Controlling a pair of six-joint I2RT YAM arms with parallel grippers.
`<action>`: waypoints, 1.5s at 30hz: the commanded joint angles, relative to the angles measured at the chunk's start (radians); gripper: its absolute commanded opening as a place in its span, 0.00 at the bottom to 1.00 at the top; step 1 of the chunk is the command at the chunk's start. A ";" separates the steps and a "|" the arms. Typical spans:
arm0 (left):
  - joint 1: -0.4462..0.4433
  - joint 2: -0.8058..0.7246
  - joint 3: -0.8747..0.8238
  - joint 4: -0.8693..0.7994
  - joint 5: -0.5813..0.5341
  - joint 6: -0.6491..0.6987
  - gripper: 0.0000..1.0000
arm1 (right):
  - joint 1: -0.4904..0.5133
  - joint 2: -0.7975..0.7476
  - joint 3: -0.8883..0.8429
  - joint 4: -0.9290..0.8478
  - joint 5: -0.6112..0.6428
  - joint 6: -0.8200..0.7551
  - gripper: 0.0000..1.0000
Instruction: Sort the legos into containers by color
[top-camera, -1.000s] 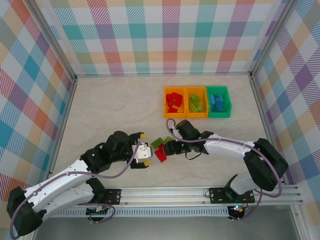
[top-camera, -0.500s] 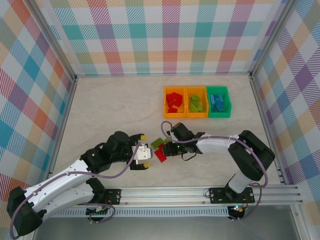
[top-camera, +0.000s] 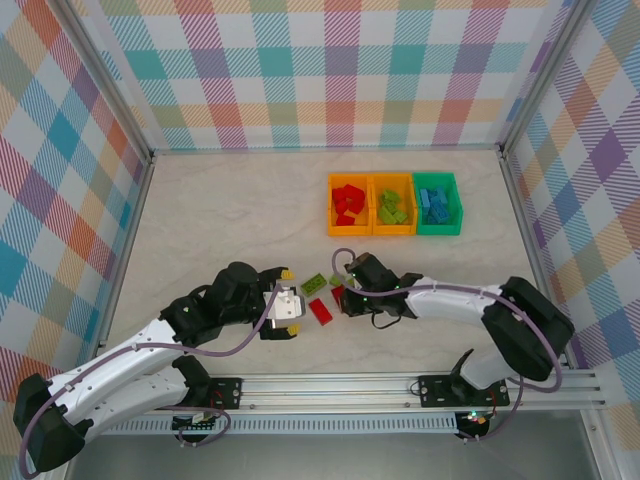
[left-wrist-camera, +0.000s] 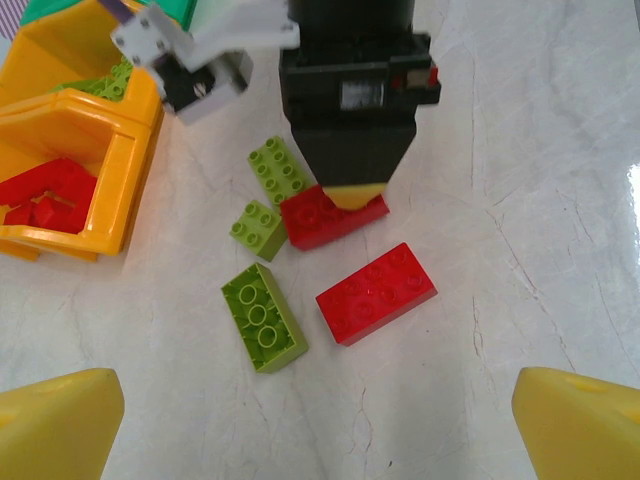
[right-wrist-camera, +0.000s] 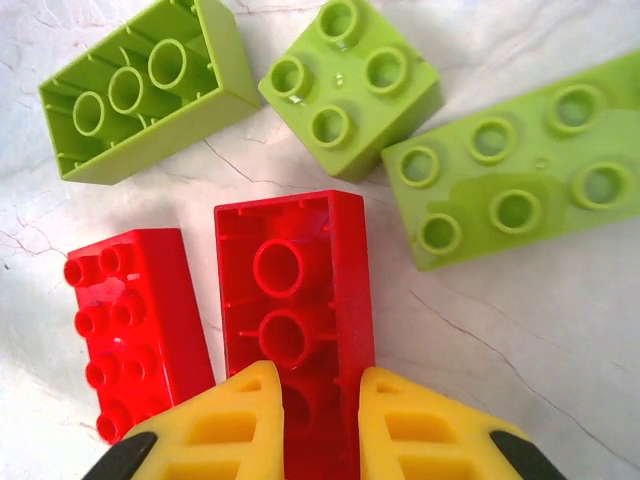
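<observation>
My right gripper (right-wrist-camera: 318, 420) is shut on the near end of an upside-down red lego (right-wrist-camera: 295, 300), which rests on the table. A second red lego (right-wrist-camera: 135, 320) lies studs-up just left of it. Three lime green legos lie beyond: one upside down (right-wrist-camera: 140, 90), a small square one (right-wrist-camera: 350, 85) and a long one (right-wrist-camera: 520, 190). My left gripper (left-wrist-camera: 320, 440) is open, with nothing between its fingers, short of the loose red lego (left-wrist-camera: 376, 292). The containers stand in a row at the back right: an orange one (top-camera: 331, 205) with red legos, an orange one (top-camera: 392, 178) with green, a green one (top-camera: 437, 177) with blue.
The loose legos cluster between my two grippers (top-camera: 285, 305) (top-camera: 345, 295) near the table's front. A metal rail (top-camera: 400, 385) runs along the near edge. Checked walls enclose the table on three sides.
My right gripper's jaws have closed onto the upside-down red lego. The left arm has not moved.
</observation>
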 joint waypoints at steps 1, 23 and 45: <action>-0.009 -0.001 0.036 -0.032 0.016 0.017 1.00 | -0.006 -0.094 0.031 -0.060 0.057 -0.036 0.14; 0.002 -0.041 -0.017 0.099 -0.093 -0.033 1.00 | -0.298 0.434 0.685 0.068 0.179 -0.297 0.21; 0.051 0.272 0.507 -0.255 -0.249 -0.850 1.00 | -0.316 -0.290 0.245 -0.076 -0.199 -0.241 0.52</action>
